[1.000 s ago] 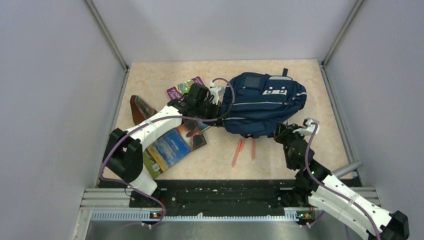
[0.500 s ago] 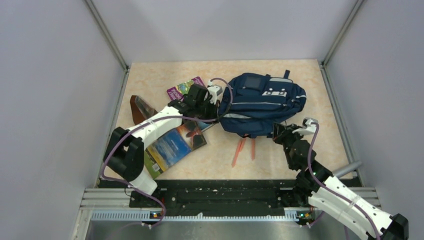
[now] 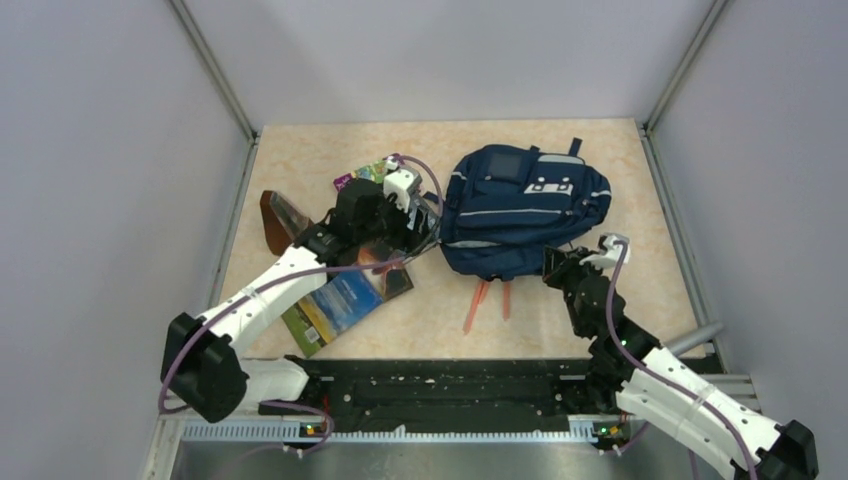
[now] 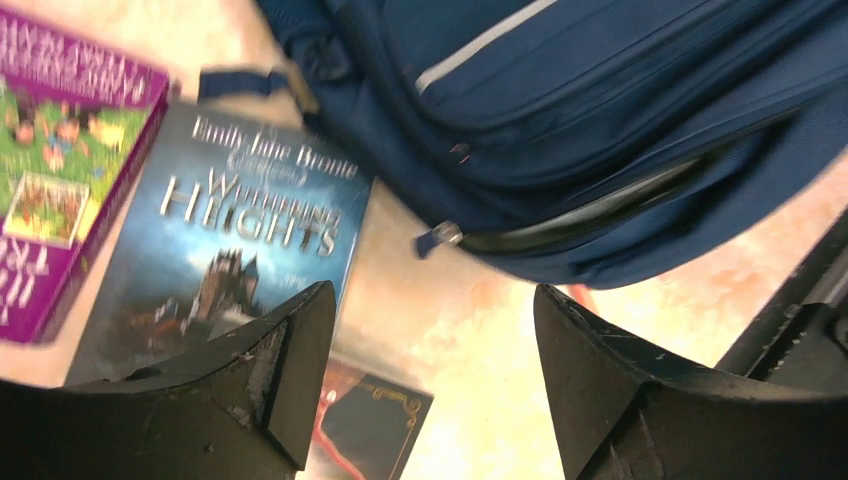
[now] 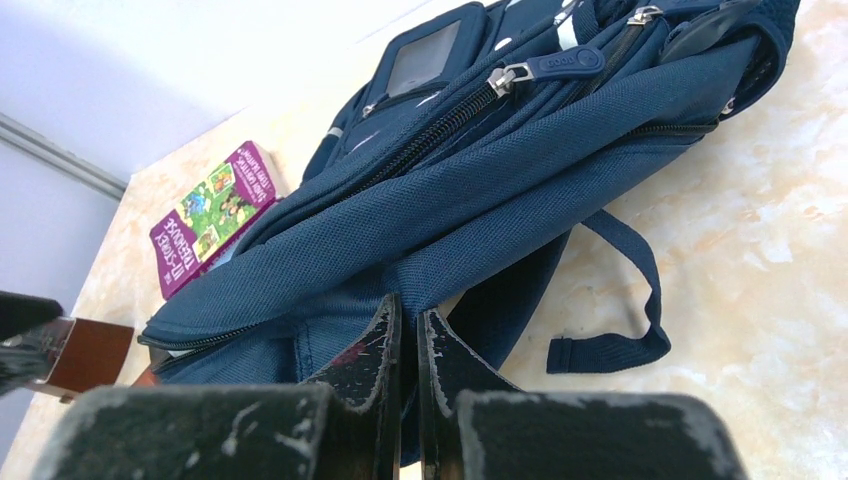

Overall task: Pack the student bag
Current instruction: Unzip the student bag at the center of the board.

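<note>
Bag-opening seems the step in hand — right jaws closed on the hem of the student bag (image 5: 480, 200), which lies just ahead of them, left jaws wide open and empty with the Wuthering Heights book (image 4: 240, 230) just ahead to their left — next, I think, the left jaws must move back to the bag and close on its edge.

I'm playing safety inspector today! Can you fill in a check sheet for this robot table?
Surface: beige table, flat.
Job's things: navy student bag lying flat, one zip partly open.
Clutter: purple book, Wuthering Heights book, blue-green book, orange pens, brown item.
Claws: left claw open, empty; right claw shut at the bag's edge.
Cables: purple cables along both arms.
Surroundings: grey walls, metal rail in front.
</note>
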You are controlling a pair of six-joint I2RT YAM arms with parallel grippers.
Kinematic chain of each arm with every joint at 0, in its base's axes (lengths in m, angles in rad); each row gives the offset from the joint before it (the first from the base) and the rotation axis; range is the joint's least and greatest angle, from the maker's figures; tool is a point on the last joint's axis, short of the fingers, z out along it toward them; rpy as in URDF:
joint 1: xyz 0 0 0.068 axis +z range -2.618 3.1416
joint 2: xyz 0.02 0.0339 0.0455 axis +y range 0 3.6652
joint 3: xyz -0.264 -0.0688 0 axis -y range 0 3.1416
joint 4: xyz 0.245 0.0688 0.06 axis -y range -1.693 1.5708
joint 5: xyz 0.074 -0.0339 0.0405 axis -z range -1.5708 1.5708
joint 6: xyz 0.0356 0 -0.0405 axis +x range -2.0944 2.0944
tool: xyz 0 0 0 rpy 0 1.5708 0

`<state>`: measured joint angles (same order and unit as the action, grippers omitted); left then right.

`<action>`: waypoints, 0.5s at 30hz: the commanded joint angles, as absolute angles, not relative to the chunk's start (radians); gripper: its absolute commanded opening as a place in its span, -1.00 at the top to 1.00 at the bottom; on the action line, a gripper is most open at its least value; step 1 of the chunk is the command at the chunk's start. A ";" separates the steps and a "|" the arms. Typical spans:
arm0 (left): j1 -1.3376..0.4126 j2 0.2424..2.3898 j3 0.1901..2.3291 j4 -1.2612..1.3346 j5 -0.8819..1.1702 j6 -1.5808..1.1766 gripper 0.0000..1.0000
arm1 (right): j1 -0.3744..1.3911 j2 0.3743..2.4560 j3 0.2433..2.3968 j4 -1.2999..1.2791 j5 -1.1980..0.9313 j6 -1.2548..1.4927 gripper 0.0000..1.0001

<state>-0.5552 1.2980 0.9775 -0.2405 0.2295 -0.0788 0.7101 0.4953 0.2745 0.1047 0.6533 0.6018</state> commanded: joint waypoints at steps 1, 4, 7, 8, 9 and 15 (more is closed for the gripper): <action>-0.607 1.266 0.990 -0.111 0.307 -0.047 -0.56 | 0.701 0.503 0.309 0.222 0.657 0.585 1.00; -0.658 1.324 1.033 -0.095 0.328 -0.026 -0.57 | 0.701 0.511 0.310 0.224 0.649 0.588 1.00; -0.688 1.385 1.078 -0.081 0.340 -0.008 -0.58 | 0.701 0.518 0.310 0.222 0.638 0.598 1.00; -0.696 1.400 1.088 -0.072 0.336 -0.008 -0.59 | 0.701 0.520 0.310 0.222 0.631 0.601 1.00; -0.701 1.414 1.093 -0.057 0.333 -0.008 -0.59 | 0.701 0.524 0.310 0.221 0.628 0.603 1.00; -0.708 1.459 1.096 0.059 0.325 -0.018 -0.57 | 0.702 0.540 0.314 0.215 0.608 0.615 1.00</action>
